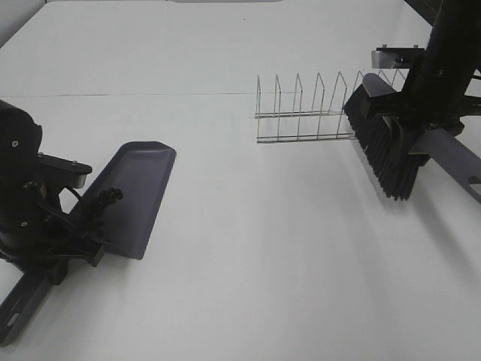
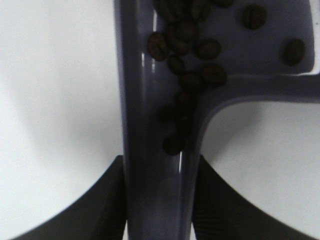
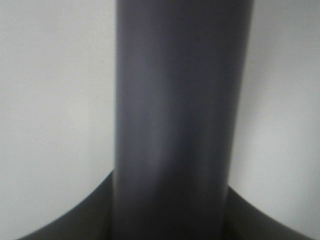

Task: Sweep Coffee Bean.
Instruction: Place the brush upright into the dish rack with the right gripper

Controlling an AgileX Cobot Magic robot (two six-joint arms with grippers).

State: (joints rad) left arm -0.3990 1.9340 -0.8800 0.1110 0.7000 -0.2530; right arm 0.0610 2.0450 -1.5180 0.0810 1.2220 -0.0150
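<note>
A dark grey dustpan (image 1: 131, 195) is tilted up at the left, and my left gripper (image 1: 75, 237) is shut on its handle (image 2: 155, 195). The coffee beans (image 1: 105, 198) lie in a cluster at the pan's back, by the handle. Up close, the beans (image 2: 186, 50) trail down into the handle's channel, and my left gripper's fingers (image 2: 97, 215) press both sides of it. At the right, my right gripper (image 1: 422, 120) is shut on the grey handle (image 3: 180, 120) of a brush, holding its black bristles (image 1: 383, 147) above the table.
A wire dish rack (image 1: 312, 109) stands on the white table (image 1: 263, 248) just left of the brush. The brush handle's end (image 1: 462, 169) sticks out toward the right edge. A seam crosses the table behind the rack.
</note>
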